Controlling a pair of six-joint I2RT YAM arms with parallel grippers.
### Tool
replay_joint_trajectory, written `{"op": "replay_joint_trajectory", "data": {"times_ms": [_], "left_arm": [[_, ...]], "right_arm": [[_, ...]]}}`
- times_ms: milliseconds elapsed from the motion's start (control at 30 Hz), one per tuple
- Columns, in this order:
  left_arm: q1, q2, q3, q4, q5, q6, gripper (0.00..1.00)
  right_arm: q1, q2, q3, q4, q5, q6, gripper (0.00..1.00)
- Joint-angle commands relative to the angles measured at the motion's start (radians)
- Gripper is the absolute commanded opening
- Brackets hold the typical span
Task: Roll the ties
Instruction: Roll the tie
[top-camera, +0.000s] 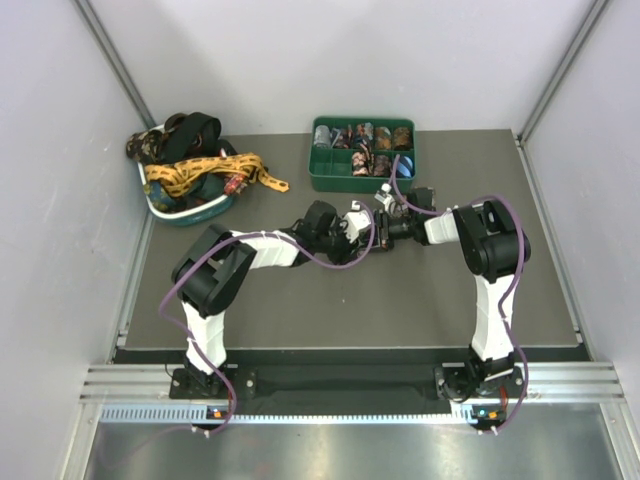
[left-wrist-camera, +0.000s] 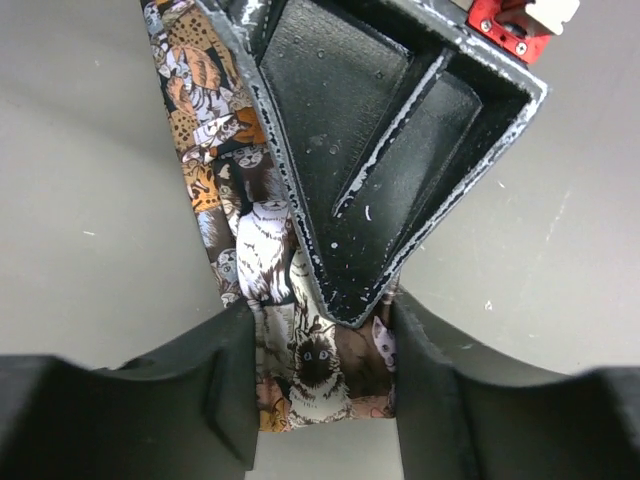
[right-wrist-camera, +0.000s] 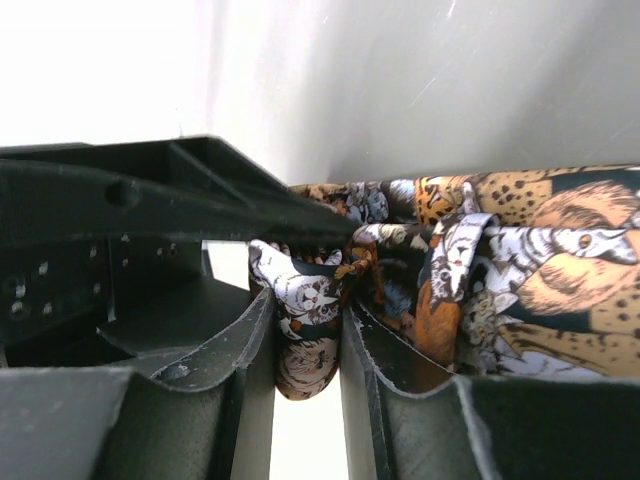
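At mid-table both arms met on one cat-print tie (left-wrist-camera: 265, 240). The right gripper (right-wrist-camera: 308, 320) pinched a bunched fold of it. The left gripper (left-wrist-camera: 320, 335) stood half-spread with a jaw at each edge of the strip; I could not tell whether it pressed the cloth.

Progress, as judged: rolled ties (top-camera: 365, 135) filled much of the green tray (top-camera: 325, 182), and a heap of loose ties (top-camera: 190, 160) lay in the basket (top-camera: 190, 214), so plenty was left. This tie looked barely started.

From above, the wrists hid the tie. The rolls were too small to count.
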Motion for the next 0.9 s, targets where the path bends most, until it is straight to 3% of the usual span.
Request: {"op": "replay_joint_trajectory", "data": {"times_ms": [0, 67, 233, 667, 867], "left_arm": [[-0.003, 0.022, 0.012, 0.028, -0.004, -0.004, 0.47], [-0.006, 0.028, 0.003, 0.040, 0.002, -0.011, 0.42], [-0.008, 0.032, 0.034, -0.021, -0.003, -0.027, 0.34], [-0.009, 0.048, 0.090, -0.172, -0.035, -0.049, 0.31], [-0.014, 0.053, 0.098, -0.227, -0.110, -0.050, 0.30]], "right_arm": [[-0.005, 0.017, -0.004, -0.024, 0.073, -0.054, 0.22], [-0.005, 0.020, -0.005, -0.021, 0.076, -0.049, 0.23], [-0.008, -0.020, -0.025, -0.013, 0.093, -0.048, 0.44], [-0.062, -0.230, -0.157, 0.033, 0.218, -0.052, 0.54], [-0.080, -0.275, -0.194, 0.052, 0.265, -0.055, 0.53]]}}
